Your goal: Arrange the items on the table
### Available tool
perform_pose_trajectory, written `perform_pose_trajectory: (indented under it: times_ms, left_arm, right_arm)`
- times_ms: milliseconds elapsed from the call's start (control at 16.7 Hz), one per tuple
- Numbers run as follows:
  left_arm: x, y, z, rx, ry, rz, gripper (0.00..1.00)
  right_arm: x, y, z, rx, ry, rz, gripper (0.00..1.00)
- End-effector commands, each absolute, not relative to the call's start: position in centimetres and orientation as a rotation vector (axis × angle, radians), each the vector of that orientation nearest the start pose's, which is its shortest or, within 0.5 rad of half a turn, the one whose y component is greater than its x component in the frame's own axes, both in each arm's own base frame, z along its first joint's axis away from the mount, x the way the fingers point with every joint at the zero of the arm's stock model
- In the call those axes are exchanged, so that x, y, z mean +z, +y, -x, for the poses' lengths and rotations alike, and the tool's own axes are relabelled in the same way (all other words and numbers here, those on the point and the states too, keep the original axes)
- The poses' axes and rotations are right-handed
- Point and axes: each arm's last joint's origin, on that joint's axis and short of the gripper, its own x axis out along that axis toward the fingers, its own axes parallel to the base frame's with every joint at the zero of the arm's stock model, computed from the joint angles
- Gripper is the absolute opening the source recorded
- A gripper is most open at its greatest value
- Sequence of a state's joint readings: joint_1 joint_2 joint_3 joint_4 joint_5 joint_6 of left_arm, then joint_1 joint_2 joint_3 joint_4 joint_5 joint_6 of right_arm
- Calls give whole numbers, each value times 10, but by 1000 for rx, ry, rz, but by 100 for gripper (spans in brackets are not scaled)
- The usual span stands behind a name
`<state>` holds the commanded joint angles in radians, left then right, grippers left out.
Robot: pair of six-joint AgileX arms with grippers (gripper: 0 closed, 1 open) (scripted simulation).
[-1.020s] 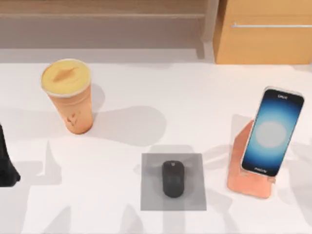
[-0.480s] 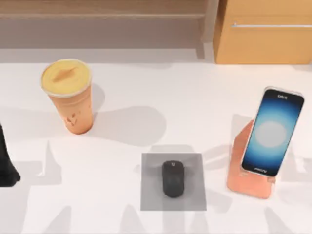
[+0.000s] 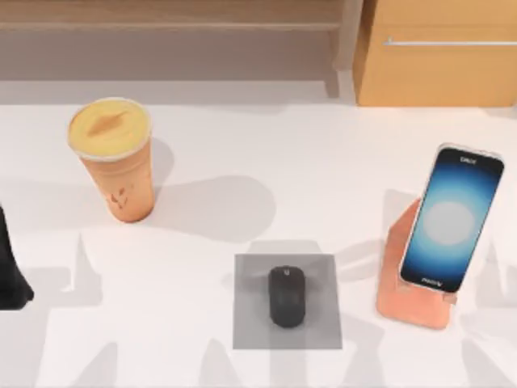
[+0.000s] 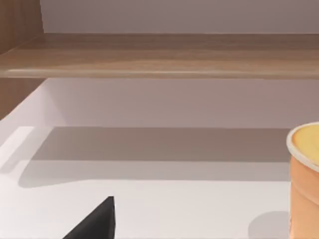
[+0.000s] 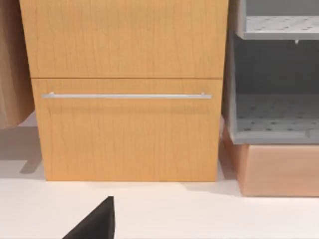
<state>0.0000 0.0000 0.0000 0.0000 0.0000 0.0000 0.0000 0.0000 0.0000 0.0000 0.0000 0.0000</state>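
Mouse [image 3: 287, 296] lies on a grey pad [image 3: 250, 323] near the tabletop's [image 3: 323, 170] front edge, phone [image 3: 451, 218] on its stand [image 3: 400, 275] far right, cup [image 3: 113, 158] far left; wide bare room between. Left claw [image 3: 10, 267] sits at the left edge, its opening unclear.
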Motion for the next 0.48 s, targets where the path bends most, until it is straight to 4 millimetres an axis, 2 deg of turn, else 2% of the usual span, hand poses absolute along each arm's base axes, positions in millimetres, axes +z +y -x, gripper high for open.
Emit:
perform_pose_trajectory:
  times_ms: [240, 480]
  left_arm:
    - [160, -2, -106, -7, 1, 0, 100]
    - [159, -6, -115, -52, 17, 5, 100]
  right_arm:
    - [160, -1, -106, 0, 0, 0, 100]
    - [160, -1, -106, 0, 0, 0, 100]
